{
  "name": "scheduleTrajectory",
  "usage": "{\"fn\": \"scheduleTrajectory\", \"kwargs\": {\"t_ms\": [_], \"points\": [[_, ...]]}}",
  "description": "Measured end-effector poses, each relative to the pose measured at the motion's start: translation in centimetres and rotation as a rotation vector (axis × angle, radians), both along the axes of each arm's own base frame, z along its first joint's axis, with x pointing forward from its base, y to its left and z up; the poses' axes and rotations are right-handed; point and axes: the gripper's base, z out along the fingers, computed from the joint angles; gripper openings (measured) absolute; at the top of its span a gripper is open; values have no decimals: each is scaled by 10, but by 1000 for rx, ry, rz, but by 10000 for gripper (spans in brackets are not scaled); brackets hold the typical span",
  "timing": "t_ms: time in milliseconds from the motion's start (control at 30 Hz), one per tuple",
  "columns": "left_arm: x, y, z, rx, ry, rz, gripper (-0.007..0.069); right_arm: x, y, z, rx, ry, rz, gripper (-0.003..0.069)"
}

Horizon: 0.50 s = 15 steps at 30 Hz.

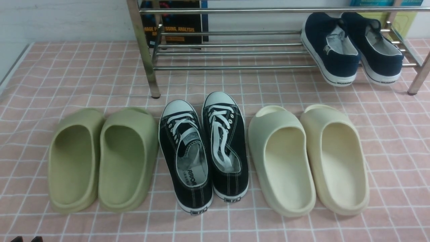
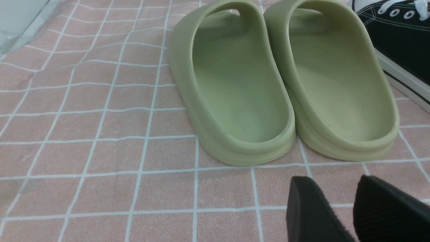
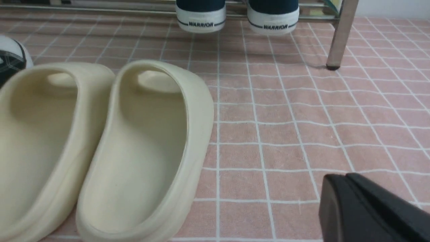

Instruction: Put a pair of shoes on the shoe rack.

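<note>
The two navy slip-on shoes (image 1: 331,50) (image 1: 379,47) rest side by side on the right end of the chrome shoe rack (image 1: 228,67), heels with white soles hanging over the front bar. The right wrist view shows their heels (image 3: 201,15) (image 3: 273,16) and a rack leg (image 3: 339,33). My left gripper (image 2: 334,181) is open and empty, low over the cloth just in front of the green slides; its tips show at the front view's bottom edge (image 1: 26,239). My right gripper (image 3: 341,177) is shut and empty, over the cloth beside the cream slides, far from the rack.
In front of the rack stand a pair of green foam slides (image 1: 100,158), black lace-up sneakers (image 1: 205,148) and cream foam slides (image 1: 309,158) in a row on the pink checked cloth (image 1: 396,141). A book (image 1: 174,23) leans behind the rack.
</note>
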Motion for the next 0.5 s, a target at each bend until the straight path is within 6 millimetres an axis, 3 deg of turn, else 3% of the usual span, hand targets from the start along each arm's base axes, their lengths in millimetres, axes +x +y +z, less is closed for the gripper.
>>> {"fn": "scheduleTrajectory", "kwargs": {"t_ms": [267,500], "points": [[0,0,0,0,0,0,240,-17,2,-4,0,-13,12,13],[0,0,0,0,0,0,240,-21,3,-14,15,102,23,21]]}}
